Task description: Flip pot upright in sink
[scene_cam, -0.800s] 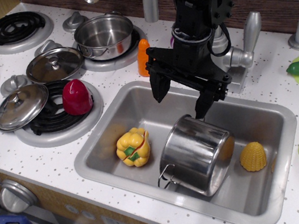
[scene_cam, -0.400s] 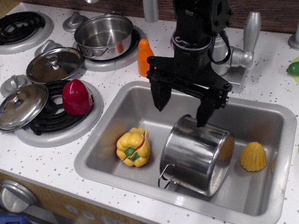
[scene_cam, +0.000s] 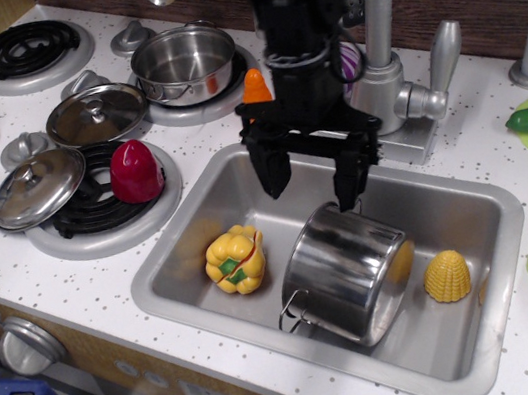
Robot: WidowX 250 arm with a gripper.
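In the sink's (scene_cam: 156,281) middle, the pot (scene_cam: 346,273) lies tipped on its side, a yellow pepper (scene_cam: 235,259) just left and a corn piece (scene_cam: 447,277) right. Above its rear edge hangs the gripper (scene_cam: 307,173), fingers (scene_cam: 271,171) apart, empty. Step in hand: approach. Next, descend astride the rim, close, rotate upright.
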